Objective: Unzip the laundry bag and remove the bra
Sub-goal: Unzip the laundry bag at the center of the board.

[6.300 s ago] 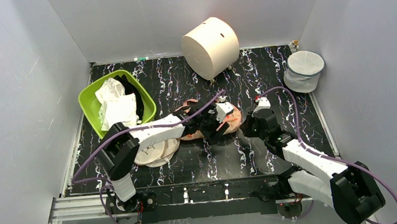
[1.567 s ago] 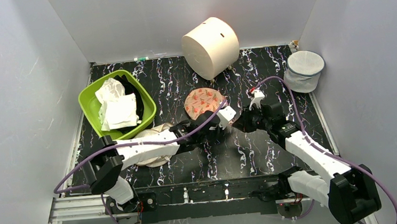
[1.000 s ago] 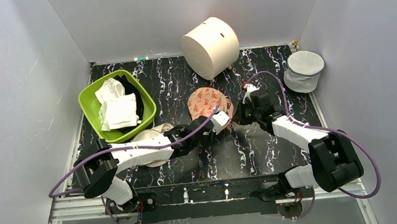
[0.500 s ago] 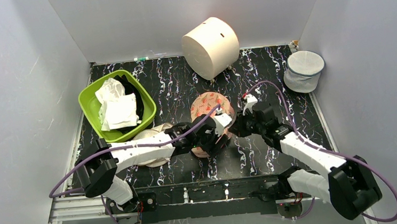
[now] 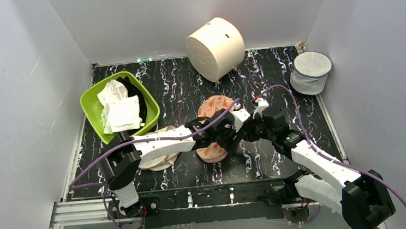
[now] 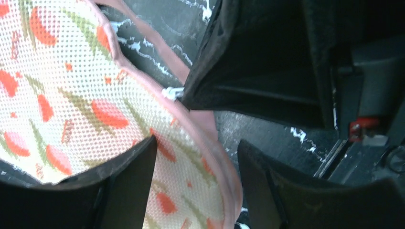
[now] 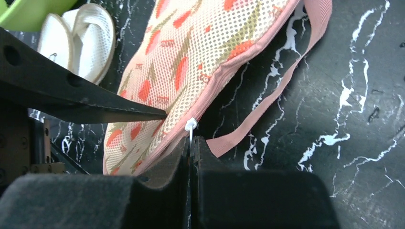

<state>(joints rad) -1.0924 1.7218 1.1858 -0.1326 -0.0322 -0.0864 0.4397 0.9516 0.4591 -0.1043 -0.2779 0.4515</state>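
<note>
- Black marbled table (image 5: 274,70) between grey walls, with the laundry bag (image 5: 213,151) lying mid-table.
- The right gripper (image 7: 191,143) is pinched tight on the white zipper pull (image 7: 191,125).
- The left gripper (image 6: 197,148) stands parted astride the bag's rim, gripping nothing.
- I'd clamp that rim first, then draw the pull along the seam.
- The bra isn't in sight; presumably it's inside.
</note>
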